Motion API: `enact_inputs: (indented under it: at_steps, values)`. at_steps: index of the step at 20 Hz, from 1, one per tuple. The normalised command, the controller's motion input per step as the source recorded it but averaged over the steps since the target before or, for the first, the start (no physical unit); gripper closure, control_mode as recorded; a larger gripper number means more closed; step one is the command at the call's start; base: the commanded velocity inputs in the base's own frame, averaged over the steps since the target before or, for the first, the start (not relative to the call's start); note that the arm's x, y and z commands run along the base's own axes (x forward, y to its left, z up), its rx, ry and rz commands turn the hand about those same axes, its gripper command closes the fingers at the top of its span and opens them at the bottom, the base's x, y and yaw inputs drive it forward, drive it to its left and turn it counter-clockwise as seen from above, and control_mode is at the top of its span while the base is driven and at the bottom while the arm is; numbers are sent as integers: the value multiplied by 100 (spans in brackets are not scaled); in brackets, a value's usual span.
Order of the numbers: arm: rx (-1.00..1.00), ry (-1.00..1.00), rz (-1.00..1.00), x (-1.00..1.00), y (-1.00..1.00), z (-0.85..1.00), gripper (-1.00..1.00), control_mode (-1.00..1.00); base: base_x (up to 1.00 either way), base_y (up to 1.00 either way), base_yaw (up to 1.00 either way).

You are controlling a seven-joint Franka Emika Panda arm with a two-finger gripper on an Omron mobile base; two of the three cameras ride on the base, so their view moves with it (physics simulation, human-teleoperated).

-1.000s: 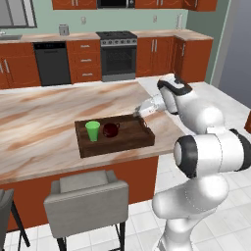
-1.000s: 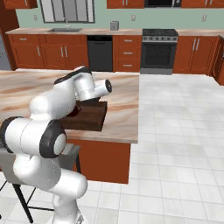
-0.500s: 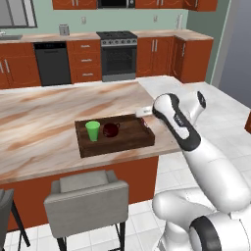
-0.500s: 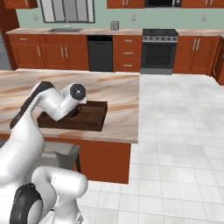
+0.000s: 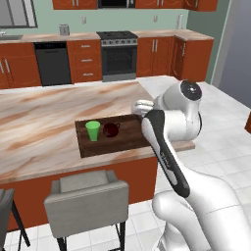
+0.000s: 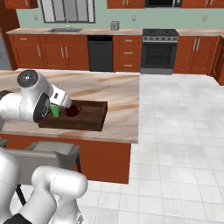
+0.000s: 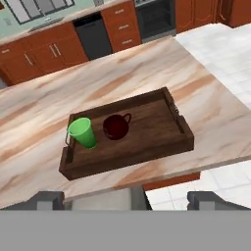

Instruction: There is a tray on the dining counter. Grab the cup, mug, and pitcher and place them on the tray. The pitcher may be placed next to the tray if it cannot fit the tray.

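- We see the counter (image 5: 44, 117), its long marbled top running left to right ahead of the arm, with the tray on it near the right end and close to the near edge.
- The tray (image 7: 162, 125) lies with its long axis along the counter's length; its right half is bare wood, free for a third vessel.
- The cup (image 7: 82, 132) stands upright inside the tray at its left end.
- The mug (image 7: 116, 126) sits in the tray just right of the cup, near it but apart, handle towards the tray's far right.
- Our gripper (image 7: 125, 198) hangs above the tray's near side, pulled back over the counter edge, fingers spread wide and holding nothing.
- We judge two of three vessels done; the pitcher is what remains, and we cannot tell which way it lies from the tray or the hand.
- Until we find it, the coming reach has no direction; the tray's bare right end, lying forward and right of the hand, is the likely drop spot.
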Motion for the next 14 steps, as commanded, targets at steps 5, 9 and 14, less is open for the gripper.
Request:
enact_inputs:
  at_steps: [5, 9, 14]
  values:
    - [-14, 26, -27, -77, -18, 39, -100, -100, 0, 0, 0]
    - [-19, 10, -2, -33, -18, 32, -100, -100, 0, 0, 0]
    - [-10, 0, 17, -8, -3, 6, -100, -100, 0, 0, 0]
